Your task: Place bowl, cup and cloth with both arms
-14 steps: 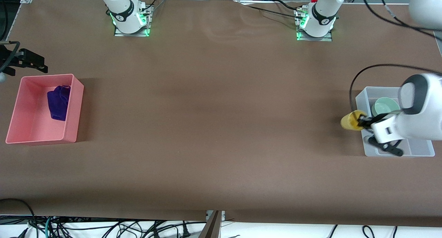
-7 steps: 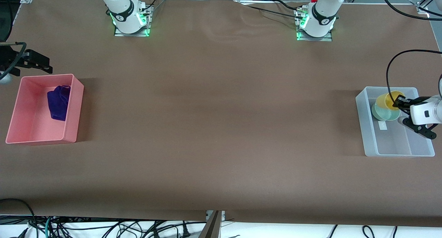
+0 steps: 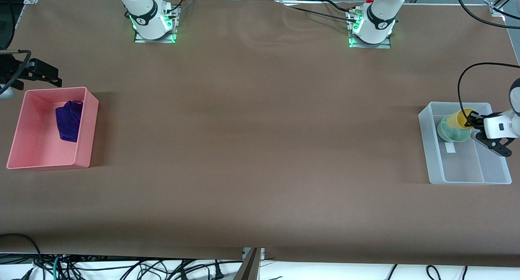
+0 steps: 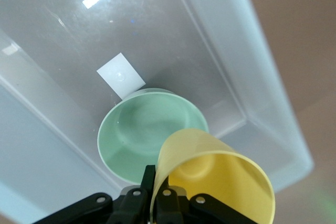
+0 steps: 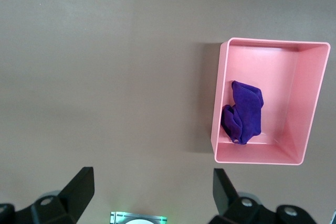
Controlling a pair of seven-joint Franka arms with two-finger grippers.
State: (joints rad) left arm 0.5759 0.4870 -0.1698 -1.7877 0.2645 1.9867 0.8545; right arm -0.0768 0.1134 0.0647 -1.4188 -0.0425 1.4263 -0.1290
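My left gripper (image 3: 472,120) is shut on the rim of the yellow cup (image 3: 458,119) and holds it tilted over the mint-green bowl (image 3: 450,133), which sits in the clear plastic bin (image 3: 431,158). In the left wrist view the cup (image 4: 220,179) overlaps the bowl (image 4: 139,129), and my gripper (image 4: 157,184) pinches the cup's wall. I cannot tell whether the cup touches the bowl. The purple cloth (image 3: 67,120) lies in the pink bin (image 3: 88,125). My right gripper (image 3: 34,74) is open and empty in the air beside that bin; its wrist view shows the cloth (image 5: 244,111).
A white label (image 4: 121,75) lies on the clear bin's floor next to the bowl. The clear bin's part nearer the front camera holds nothing. The pink bin (image 5: 310,103) stands at the right arm's end of the table. Brown table surface lies between the bins.
My left gripper carried the yellow cup from outside the clear bin's edge to over the green bowl, then shifted it slightly. The right arm barely moved.
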